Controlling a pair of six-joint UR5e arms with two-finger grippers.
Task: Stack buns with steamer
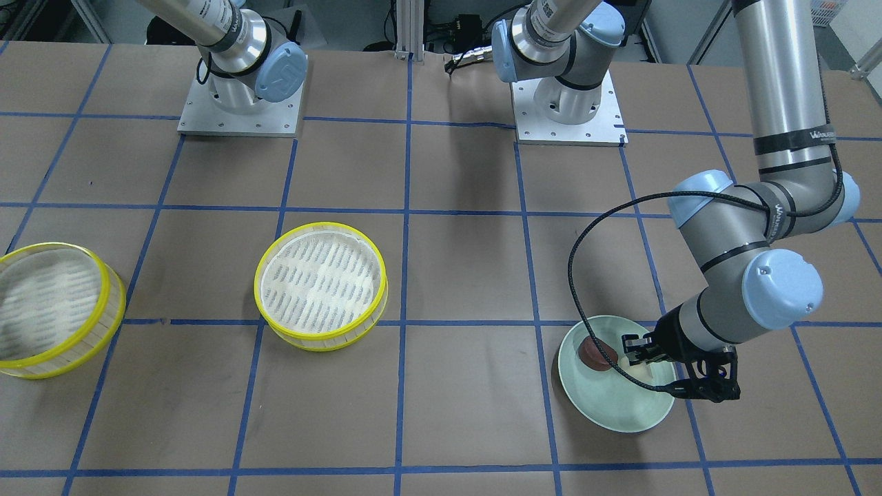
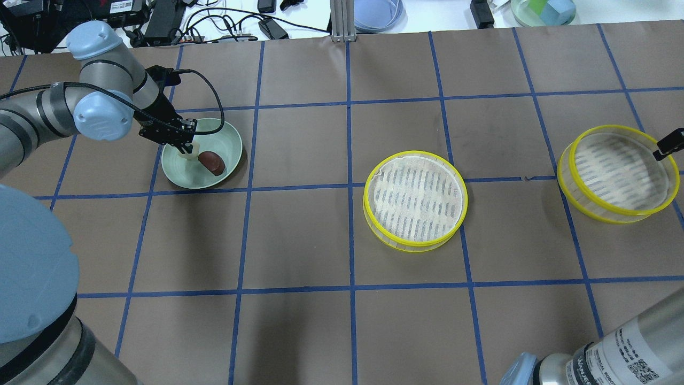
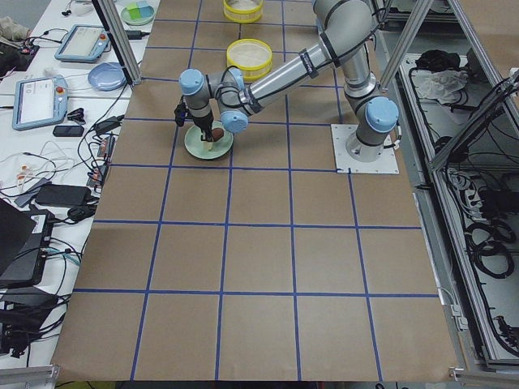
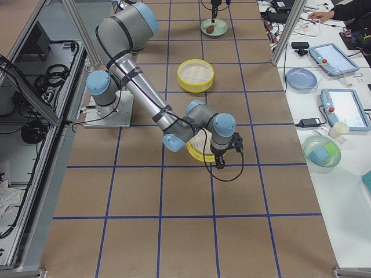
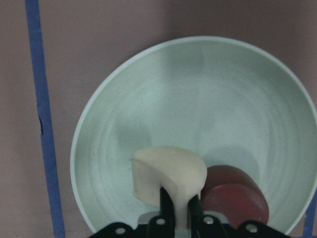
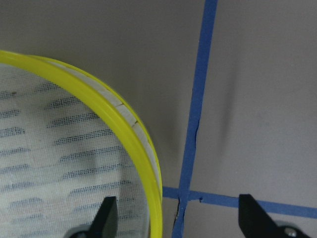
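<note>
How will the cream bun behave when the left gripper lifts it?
Likely light: the cream bun is small against the plate. It may pivot, since the left gripper pinches only its near edge. The red bun beside it could get nudged.

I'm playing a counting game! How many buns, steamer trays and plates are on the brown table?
buns: 2, the white bun and the reddish-brown bun
steamer trays: 2
green plate: 1
Total: 5

bright, even overhead light, soft shadows on the table point(image 1: 455, 386), wrist views slightly blurred.
</note>
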